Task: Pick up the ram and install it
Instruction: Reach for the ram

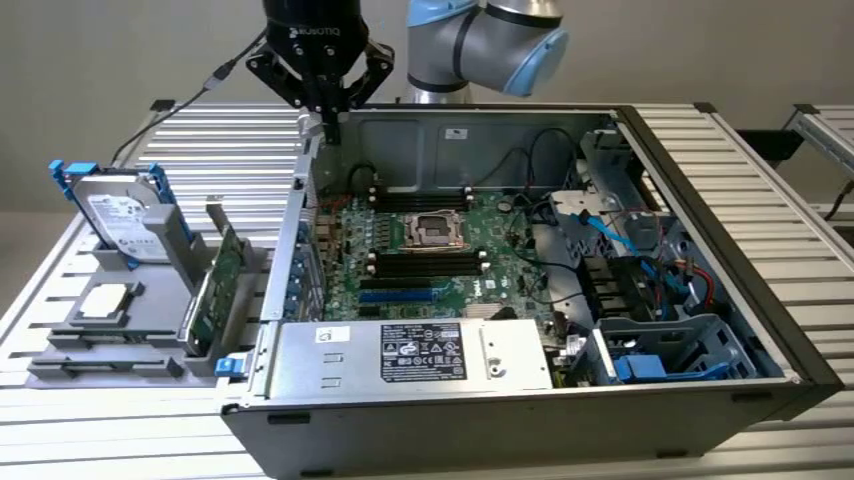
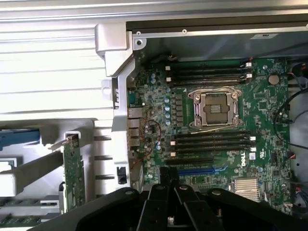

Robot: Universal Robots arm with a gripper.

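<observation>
My gripper [image 1: 328, 118] hangs shut and empty above the back corner of the open computer case [image 1: 694, 200], on the exterior view's left. In the wrist view its black fingers [image 2: 168, 180] are pressed together over the green motherboard [image 2: 260, 101]. The black memory slots [image 2: 211, 142] lie beside the CPU socket [image 2: 214, 108], with a second bank [image 2: 209, 74] on the socket's other side. A thin green edge that looks like the ram [image 2: 21, 221] lies in the grey holder [image 1: 147, 335] outside the case, well away from my gripper.
A wider green expansion card [image 1: 214, 285] stands upright in the holder, next to a hard drive with blue rails [image 1: 120, 215] and a loose processor chip [image 1: 107, 300]. The power supply [image 1: 414, 355] and drive cage [image 1: 667, 350] fill the case's near side. Cables [image 1: 627, 240] run along its right.
</observation>
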